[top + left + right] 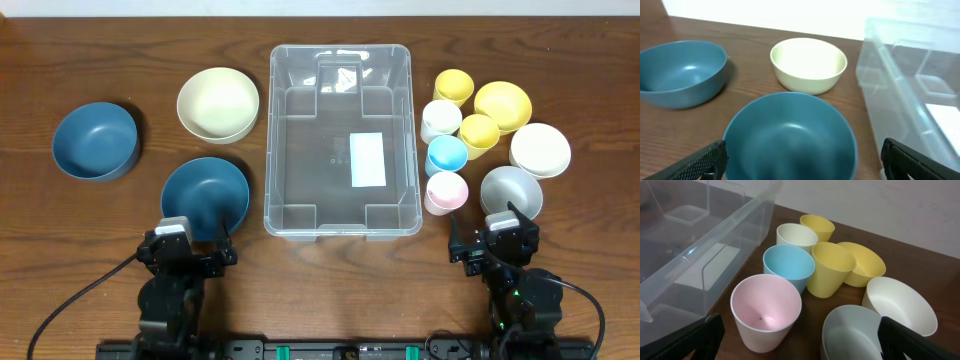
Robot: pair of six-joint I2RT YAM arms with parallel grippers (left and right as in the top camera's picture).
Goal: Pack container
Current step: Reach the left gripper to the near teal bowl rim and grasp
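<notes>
Container [310,150] at table centre. Left gripper [190,247] at 7 o'clock, jaws spread, beside blue bowl [205,190]. Right gripper [492,242] at 5 o'clock, spread, beside grey bowl [510,190].

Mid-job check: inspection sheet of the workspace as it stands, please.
Surface: brown wooden table.
Job's things: clear container upright, empty, white label on its base. Left of it: far blue bowl, near blue bowl, cream bowl. Right of it: pink cup, light blue cup, white cup, far yellow cup, near yellow cup, yellow bowl, white bowl, grey bowl.
Clutter: nothing seen.
Grippers: left gripper and right gripper open, empty, at the near edge.
Cables: black cables trailing from both grippers.
Surroundings: pale wall beyond the table.
</notes>
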